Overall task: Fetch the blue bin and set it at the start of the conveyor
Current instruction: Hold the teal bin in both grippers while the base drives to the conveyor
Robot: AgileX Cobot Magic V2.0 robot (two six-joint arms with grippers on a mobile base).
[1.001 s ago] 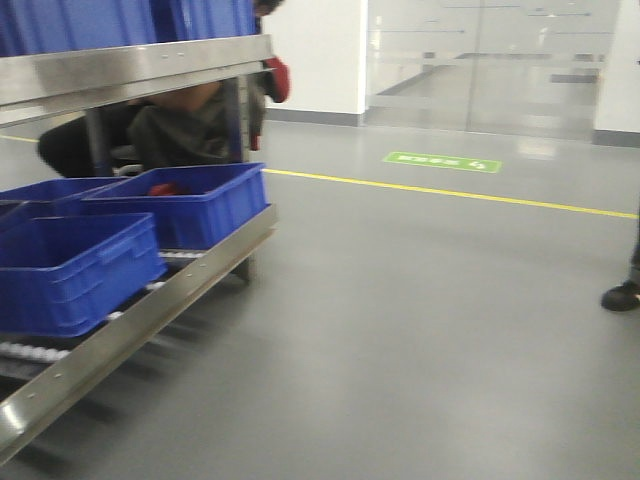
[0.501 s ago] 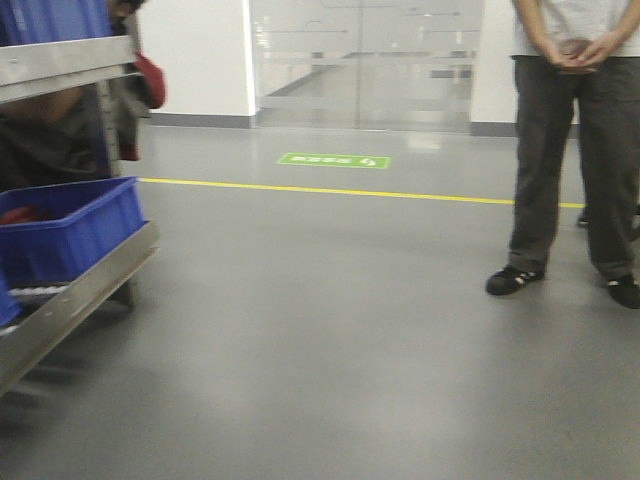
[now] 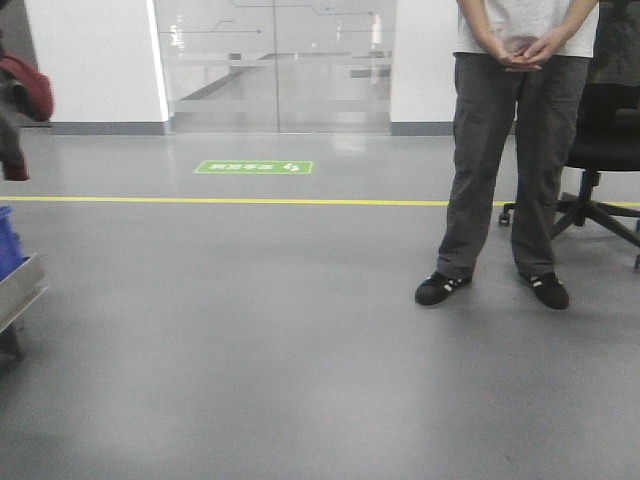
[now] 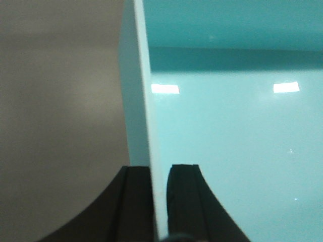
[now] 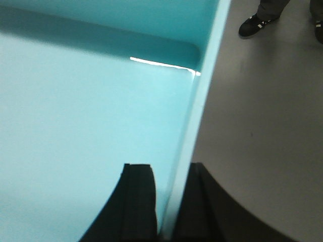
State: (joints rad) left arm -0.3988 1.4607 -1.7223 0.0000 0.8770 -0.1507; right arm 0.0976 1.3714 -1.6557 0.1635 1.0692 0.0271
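Mid floor: the grey floor in front of us is bare, lots of room to go thru.
R side: a person stands there and blocks that way.
Far R: a black chair just behind the person; its legs stick out low.
L edge: a metal shelf rail w/ a bit of a dark blue bin pokes in. No way past there.
Top L: sth red and dark hangs in, we can't tell what.
Back: glass doors and white walls close it off.
Our hands: the left gripper and right gripper each pinch a wall of the blue bin, so it fills the gap betw. them.
Beside the bin: bare floor on both sides.
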